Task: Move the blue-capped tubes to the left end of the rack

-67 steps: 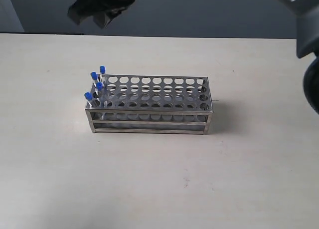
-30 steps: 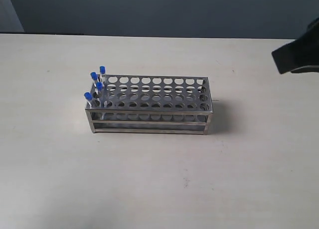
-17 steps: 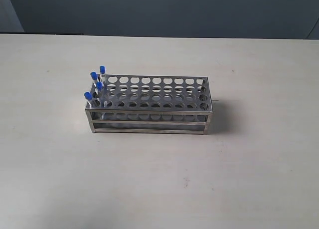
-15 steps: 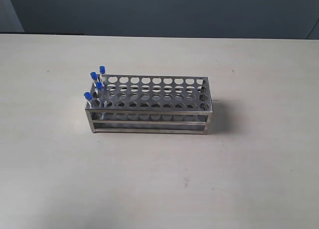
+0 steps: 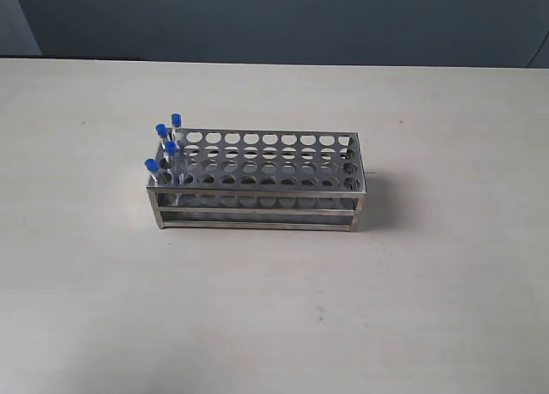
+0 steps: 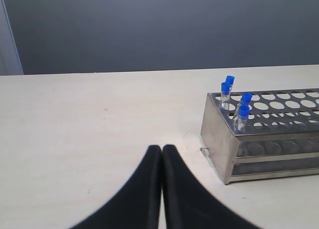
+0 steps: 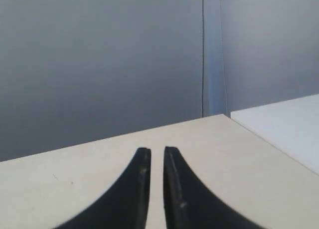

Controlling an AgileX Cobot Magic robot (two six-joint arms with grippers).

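table (image 5: 412,308) is bearing the rack (image 5: 266,178) with blue-capped tubes (image 5: 170,147) filling its left end, so left claw (image 6: 162,149) is idling closed, right claw (image 7: 157,151) barely parted, both empty.

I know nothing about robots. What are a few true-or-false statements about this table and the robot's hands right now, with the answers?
1. Four blue-capped tubes stand in the rack. True.
2. In the exterior view the tubes sit at the rack's right end. False: all four are at its left end.
3. The left hand is holding a tube. False: its fingers are pressed together with nothing between them, and it is off to the side of the rack.
4. No robot hand shows in the exterior view. True.
5. The right hand has a narrow gap between its fingers and holds nothing. True.
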